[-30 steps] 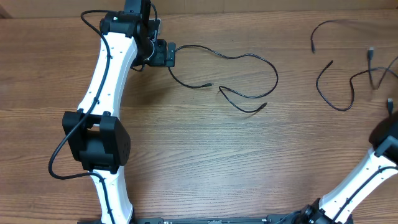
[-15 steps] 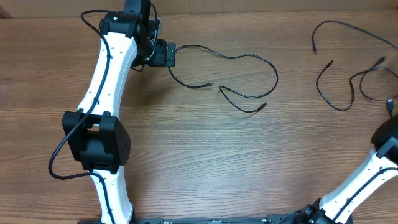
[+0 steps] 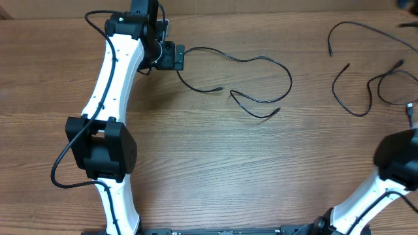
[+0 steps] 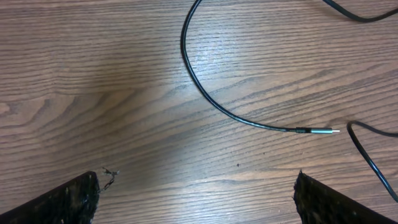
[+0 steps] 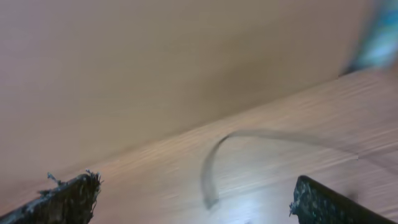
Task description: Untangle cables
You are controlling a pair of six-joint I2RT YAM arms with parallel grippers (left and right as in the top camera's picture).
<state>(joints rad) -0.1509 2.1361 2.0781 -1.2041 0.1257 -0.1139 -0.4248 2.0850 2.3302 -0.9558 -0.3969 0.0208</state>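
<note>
One black cable (image 3: 261, 60) snakes across the table's middle, and its silver-tipped plug (image 4: 317, 131) lies on the wood ahead of my left gripper (image 4: 196, 190). That gripper (image 3: 177, 59) is open wide at the cable's left end, with nothing between its fingers. More cables (image 3: 366, 78) lie in separate loops at the far right. My right gripper (image 5: 196, 196) is open too, over a blurred cable end (image 5: 211, 171) that it does not touch. The overhead view shows only part of this gripper.
The left arm (image 3: 111, 111) stretches up the left side of the wooden table (image 3: 215, 163), trailing its own thick wire (image 3: 62, 163). The right arm's elbow (image 3: 398, 156) stands at the lower right edge.
The right gripper has opened and a lifted cable at the far right has dropped flat on the table. The right arm's elbow has shifted left into view. The left arm has not moved.
</note>
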